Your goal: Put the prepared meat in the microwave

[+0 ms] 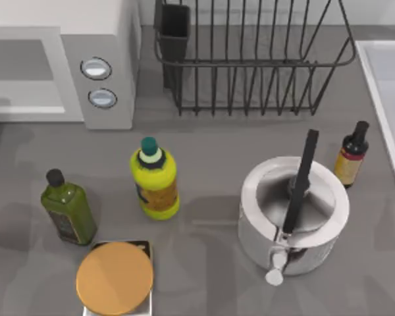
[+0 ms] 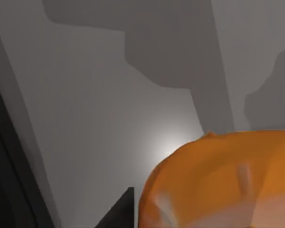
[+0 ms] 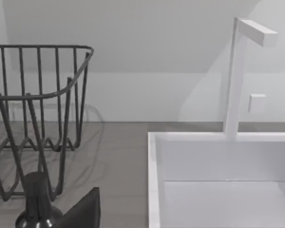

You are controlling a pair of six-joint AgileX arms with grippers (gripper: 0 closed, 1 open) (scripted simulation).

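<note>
**Evidently the meat sits right at the left pincer, not yet seen in the microwave**

The microwave [image 1: 118, 46] stands at the surface's far left. Well right of it, the dish rack [image 1: 250, 99] carries a dark caddy [image 1: 175, 29]. Nearer than the rack, the steel pot [image 1: 329, 230] holds only a black utensil [image 1: 301, 184].

The prepared meat [image 2: 218, 180] looms just beside the left pincer [image 2: 121, 213], over pale grey. I cannot tell whether that pincer is clamped on it, or how it lies from the microwave. The left arm looks nearer. The right pincer [image 3: 83, 209] idles far off by the sink [image 3: 154, 180], state untellable.
</note>
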